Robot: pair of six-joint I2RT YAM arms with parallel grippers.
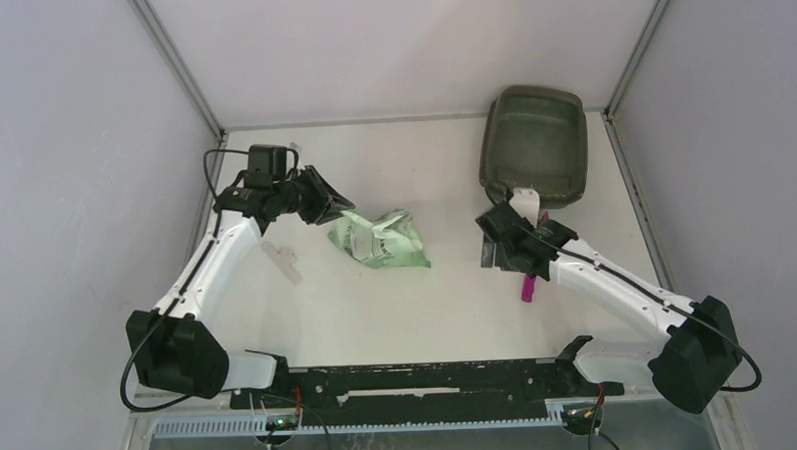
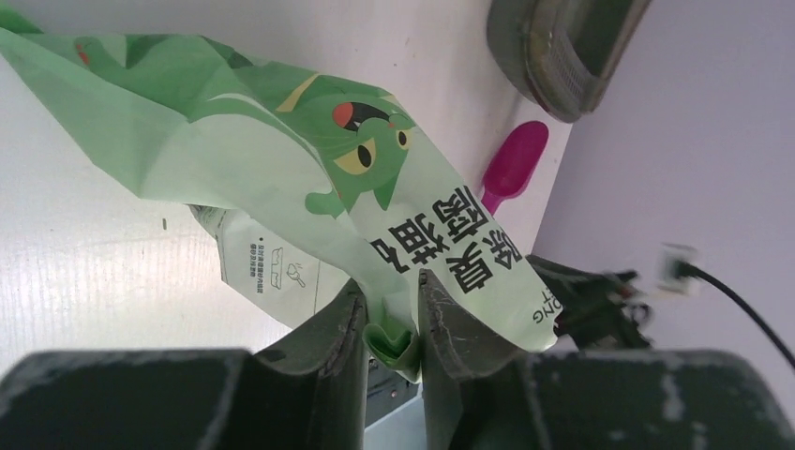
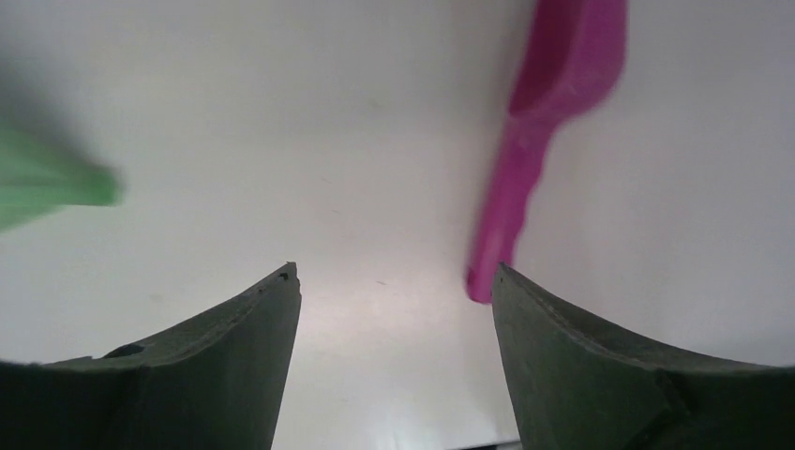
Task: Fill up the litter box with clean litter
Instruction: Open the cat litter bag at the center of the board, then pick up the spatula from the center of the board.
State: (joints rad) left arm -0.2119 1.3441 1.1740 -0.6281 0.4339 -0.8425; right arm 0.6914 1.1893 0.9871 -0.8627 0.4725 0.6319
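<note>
While L pincer (image 2: 392,287) pinches 1 green bag (image 2: 281,159) | R pincer (image 3: 396,274) spread | 1 scoop (image 3: 562,66) | 1 litter box (image 1: 497,131)

Green and magenta on a white bench (image 1: 398,315)
The bag (image 2: 281,159) is light green, printed with a darker green cartoon face that has a yellow eye and a red mouth, bold black characters below it, and a paler panel of small dark print. The scoop (image 3: 553,103) is magenta. The litter box (image 1: 535,140) is dark, translucent grey-brown. The arms are white with black joints. The left hand (image 2: 389,291) and right hand (image 3: 394,281) have dull dark-grey fingers.
</note>
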